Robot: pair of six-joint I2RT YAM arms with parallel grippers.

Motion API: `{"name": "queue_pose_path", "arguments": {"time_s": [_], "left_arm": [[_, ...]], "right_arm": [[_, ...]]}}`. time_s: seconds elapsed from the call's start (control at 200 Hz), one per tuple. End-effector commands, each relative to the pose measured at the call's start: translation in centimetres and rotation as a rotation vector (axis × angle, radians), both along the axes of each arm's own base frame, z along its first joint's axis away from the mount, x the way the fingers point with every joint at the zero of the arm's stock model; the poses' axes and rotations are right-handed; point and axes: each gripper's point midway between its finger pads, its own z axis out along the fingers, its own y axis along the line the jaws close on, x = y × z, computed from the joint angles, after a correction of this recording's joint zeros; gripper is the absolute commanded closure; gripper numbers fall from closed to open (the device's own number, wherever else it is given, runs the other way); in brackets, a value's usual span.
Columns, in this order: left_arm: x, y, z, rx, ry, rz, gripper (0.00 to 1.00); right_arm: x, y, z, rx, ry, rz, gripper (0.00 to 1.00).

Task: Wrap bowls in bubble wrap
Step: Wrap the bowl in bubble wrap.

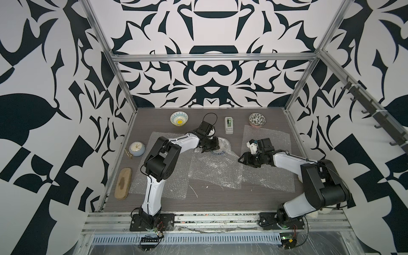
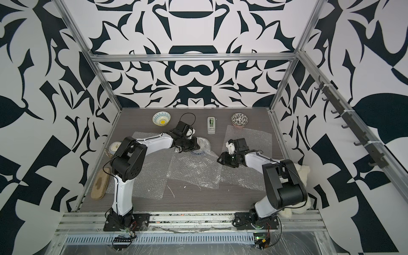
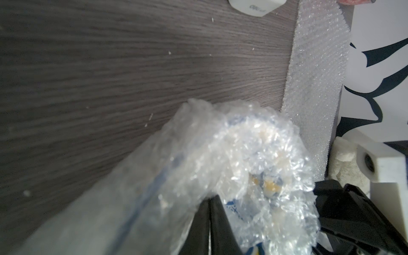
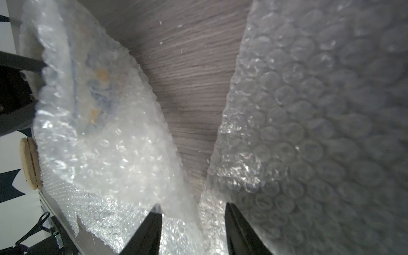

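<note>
Pinching the bubble wrap sheet (image 3: 242, 154) over the blue-patterned dish (image 1: 217, 152) on the tabletop (image 1: 220, 203), the left end effector (image 3: 209, 203) was shut (jaws shown only wrist-side, hidden in both top views); the right end effector (image 4: 192, 209) stood open.

light: bright, soft, even | shadows: faint | glare: shiny white spots on bubble wrap (image 4: 123, 154) | blur: wrist views fuzzy up close | edges: top views bend
</note>
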Motion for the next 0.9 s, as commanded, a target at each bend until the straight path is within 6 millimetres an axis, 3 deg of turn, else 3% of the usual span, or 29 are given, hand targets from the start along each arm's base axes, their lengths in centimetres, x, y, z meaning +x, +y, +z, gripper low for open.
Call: {"name": "queue_pose_path", "arguments": {"time_s": [0.0, 0.32, 0.525, 0.895], "left_arm": [[-1.1, 0.1, -1.4, 0.02, 0.039, -0.011, 0.92], [-1.1, 0.0, -1.7, 0.02, 0.05, -0.011, 0.92], [-1.1, -0.1, -1.8, 0.019, 0.053, -0.014, 0.92], [-1.0, -0.2, -1.9, 0.02, 0.055, -0.014, 0.92]], "right_arm": [[1.5, 1.5, 2.1, 0.076, -0.082, 0.047, 0.5], [0.7, 1.5, 2.7, 0.041, -0.098, 0.071, 0.5], [0.5, 3.3, 1.8, 0.102, -0.056, 0.109, 0.52], [-1.8, 3.2, 1.6, 0.118, -0.01, 0.112, 0.59]]}}
